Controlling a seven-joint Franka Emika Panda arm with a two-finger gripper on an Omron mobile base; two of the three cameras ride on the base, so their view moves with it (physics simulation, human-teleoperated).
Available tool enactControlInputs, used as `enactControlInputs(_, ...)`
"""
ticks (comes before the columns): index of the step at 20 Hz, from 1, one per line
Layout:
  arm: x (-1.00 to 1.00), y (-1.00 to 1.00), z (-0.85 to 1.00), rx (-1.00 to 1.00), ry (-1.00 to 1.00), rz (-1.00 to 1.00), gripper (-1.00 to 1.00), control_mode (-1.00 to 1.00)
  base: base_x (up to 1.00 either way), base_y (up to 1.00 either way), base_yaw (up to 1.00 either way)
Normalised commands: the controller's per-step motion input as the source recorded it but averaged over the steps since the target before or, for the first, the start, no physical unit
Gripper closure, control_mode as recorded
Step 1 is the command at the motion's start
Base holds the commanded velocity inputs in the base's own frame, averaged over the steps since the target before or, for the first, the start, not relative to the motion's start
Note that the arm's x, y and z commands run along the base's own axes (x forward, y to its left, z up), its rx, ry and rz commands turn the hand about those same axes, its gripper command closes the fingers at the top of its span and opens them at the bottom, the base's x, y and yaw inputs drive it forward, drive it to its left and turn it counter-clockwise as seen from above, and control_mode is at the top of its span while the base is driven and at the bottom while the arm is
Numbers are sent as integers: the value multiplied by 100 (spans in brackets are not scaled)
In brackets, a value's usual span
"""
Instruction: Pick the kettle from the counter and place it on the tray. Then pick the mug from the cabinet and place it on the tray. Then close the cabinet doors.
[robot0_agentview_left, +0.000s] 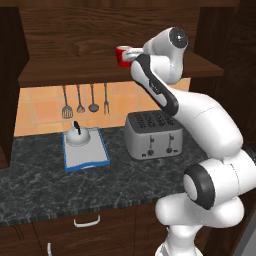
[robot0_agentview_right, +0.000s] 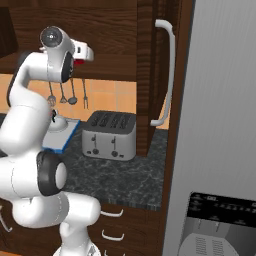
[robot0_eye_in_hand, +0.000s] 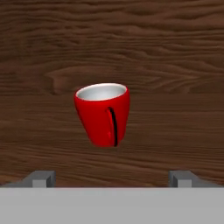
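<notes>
Kettle (robot0_agentview_left: 77, 136) already sat on the tray (robot0_agentview_left: 87, 159), far-left end of it, on the table (robot0_agentview_left: 60, 185) left of the toaster (robot0_agentview_left: 153, 134); so first step looked done & mug step was in hand. Mug (robot0_eye_in_hand: 103, 114) stood on the cabinet (robot0_agentview_left: 60, 50) shelf, upright w/ handle turned toward the hand camera. In hand view the jaws were spread wide, tips well apart either side of the mug & apart from it, nothing pinched. In left base view the gripper (robot0_agentview_left: 131, 54) was right at the mug, arm stretched up high over the toaster. Risks, as I judged them: handle faced the hand, so closing across the body could catch the handle & twist the mug; going in too deep could shove it to the back wall or tip it; a shallow grip near the rim could slip on the lift. On the carry down, elbow passed close above the toaster, & tray's free space was near the kettle, so a sloppy drop could knock it. Right cabinet door (robot0_agentview_right: 155, 75) stood open, to be shut later.
</notes>
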Motion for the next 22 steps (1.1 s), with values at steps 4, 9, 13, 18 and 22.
enactControlInputs(4,46,1,-8,0,8,0,-100,-100,0,0,0)
enactControlInputs(9,43,0,0,0,1,0,-100,-100,0,0,0)
enactControlInputs(13,40,5,0,0,0,0,-100,-100,0,0,0)
enactControlInputs(18,21,8,0,0,0,1,-100,-100,0,0,0)
enactControlInputs(22,2,13,-1,0,0,1,-100,-100,0,0,0)
